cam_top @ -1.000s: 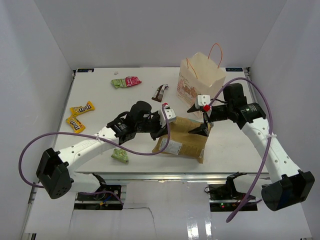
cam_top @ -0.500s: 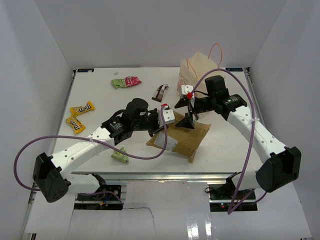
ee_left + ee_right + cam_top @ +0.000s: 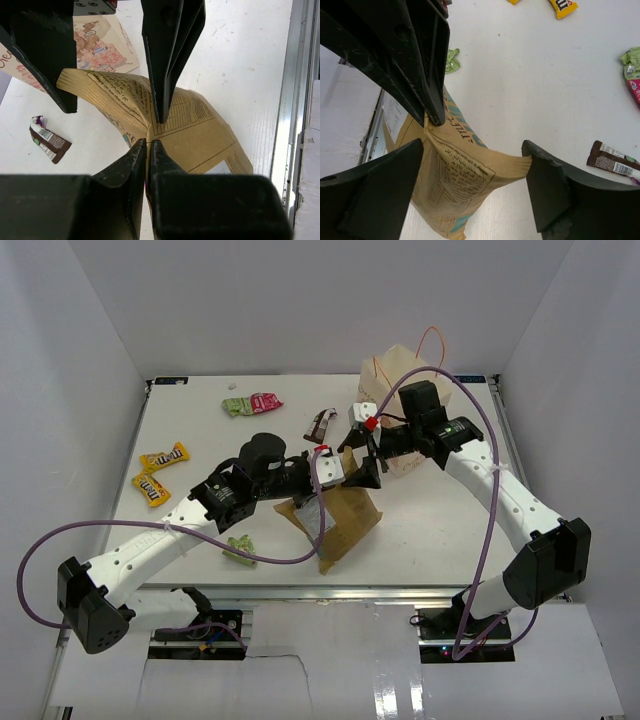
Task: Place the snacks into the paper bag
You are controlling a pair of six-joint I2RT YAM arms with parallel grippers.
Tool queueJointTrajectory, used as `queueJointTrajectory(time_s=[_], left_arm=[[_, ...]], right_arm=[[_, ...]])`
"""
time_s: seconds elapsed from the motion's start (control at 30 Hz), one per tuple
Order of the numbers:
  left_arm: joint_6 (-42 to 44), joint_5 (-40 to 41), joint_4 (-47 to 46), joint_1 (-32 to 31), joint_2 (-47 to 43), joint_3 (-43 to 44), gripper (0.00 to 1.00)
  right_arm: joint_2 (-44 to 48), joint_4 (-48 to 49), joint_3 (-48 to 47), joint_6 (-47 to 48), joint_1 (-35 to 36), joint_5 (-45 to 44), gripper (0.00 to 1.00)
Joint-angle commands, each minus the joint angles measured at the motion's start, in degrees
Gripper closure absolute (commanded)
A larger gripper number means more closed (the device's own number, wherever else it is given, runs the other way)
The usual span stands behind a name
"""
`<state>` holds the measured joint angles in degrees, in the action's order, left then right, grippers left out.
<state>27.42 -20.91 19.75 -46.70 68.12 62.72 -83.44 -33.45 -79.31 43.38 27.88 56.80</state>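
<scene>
The tan chip bag (image 3: 338,518) hangs tilted above the table, pinched at its upper edge by my left gripper (image 3: 322,480). In the left wrist view my left gripper (image 3: 146,146) is shut on the chip bag (image 3: 195,135). My right gripper (image 3: 365,462) is open, and its jaws straddle the bag's upper corner. In the right wrist view my right gripper (image 3: 472,150) stands spread around the chip bag (image 3: 455,185). The cream paper bag (image 3: 400,380) stands upright just behind the right gripper, and its printed side shows in the left wrist view (image 3: 100,45).
Two yellow M&M's packets (image 3: 165,456) (image 3: 150,488) lie at the left. A green packet (image 3: 236,405) and a pink-red packet (image 3: 266,401) lie at the back. A dark brown packet (image 3: 321,423) lies near the paper bag. A pale green packet (image 3: 240,550) lies under the left arm.
The chip bag now hangs higher and more steeply, lifted by my left gripper. My right gripper moved left and back, to the bag's upper corner.
</scene>
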Motion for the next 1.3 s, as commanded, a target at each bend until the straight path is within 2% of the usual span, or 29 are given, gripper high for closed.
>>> queueJointTrajectory(time_s=[0.0, 0.03, 0.13, 0.23, 0.3, 0.43, 0.57, 0.67, 0.9, 0.97, 1.0, 1.03, 1.1, 1.13, 1.17, 1.23, 1.27], left_arm=[[1.58, 0.34, -1.47, -0.15, -1.58, 2.76, 0.96], [1.67, 0.60, -1.55, -0.15, -1.41, 2.76, 0.97], [1.76, 1.13, -1.82, -0.24, -1.58, 2.41, 0.98], [1.50, 1.31, -2.17, -0.24, -1.85, 1.88, 0.98], [1.50, 1.31, -2.34, -0.15, -1.93, 1.53, 0.98], [0.80, 0.87, -2.78, -0.24, -1.85, 1.18, 0.99], [0.09, 0.95, -3.40, -0.15, -2.28, 0.56, 0.99], [-0.61, 0.78, -4.01, -0.15, -2.55, -0.14, 0.99], [-2.98, 0.78, -5.77, -0.24, -3.87, -2.51, 0.99], [-3.95, 1.39, -6.65, -0.15, -4.48, -3.21, 0.96], [-4.65, 3.05, -7.96, -0.15, -4.75, -3.83, 0.93], [-6.92, 4.63, -8.84, -0.15, -5.53, -4.09, 0.81], [-10.18, 8.41, -11.64, -0.15, -6.50, -4.27, 0.63], [-13.24, 11.99, -12.71, -0.24, -7.72, -4.36, 0.47], [-14.92, 13.77, -13.67, -0.15, -8.43, -4.36, 0.36], [-19.22, 19.38, -16.05, -0.15, -10.45, -3.66, 0.20], [-20.20, 20.28, -16.49, -0.15, -11.07, -3.31, 0.17]], right_arm=[[0.73, -2.05, -0.24, 1.44, 0.86, 2.97, 0.18], [0.99, -2.75, 0.20, 1.80, 1.04, 2.54, 0.27], [1.96, -5.21, 1.52, 4.17, 1.04, 0.70, 0.39], [2.40, -7.32, 3.10, 7.51, 0.95, -1.50, 0.46], [2.49, -9.26, 4.15, 9.70, 1.04, -2.65, 0.46], [2.58, -10.66, 5.57, 11.90, 1.13, -4.85, 0.32], [2.32, -10.93, 6.36, 12.26, 1.56, -5.29, 0.31], [2.05, -10.85, 6.97, 12.35, 2.35, -5.38, 0.37], [1.26, -10.84, 5.83, 10.86, 2.88, -1.43, 0.67], [1.44, -10.93, 6.35, 10.42, 2.97, -0.11, 0.83], [1.52, -10.76, 6.53, 10.24, 3.06, 0.07, 0.92], [1.96, -10.58, 6.80, 10.06, 2.97, 0.07, 0.92], [2.66, -10.41, 6.89, 9.54, 2.97, -0.37, 0.92], [3.45, -10.23, 6.71, 9.01, 2.88, -0.89, 0.92], [3.81, -10.06, 6.36, 8.57, 2.88, -0.98, 0.92], [4.77, -9.62, 4.35, 6.03, 2.27, -1.34, 0.92], [5.12, -9.09, 3.47, 4.54, 1.92, -1.34, 0.92]])
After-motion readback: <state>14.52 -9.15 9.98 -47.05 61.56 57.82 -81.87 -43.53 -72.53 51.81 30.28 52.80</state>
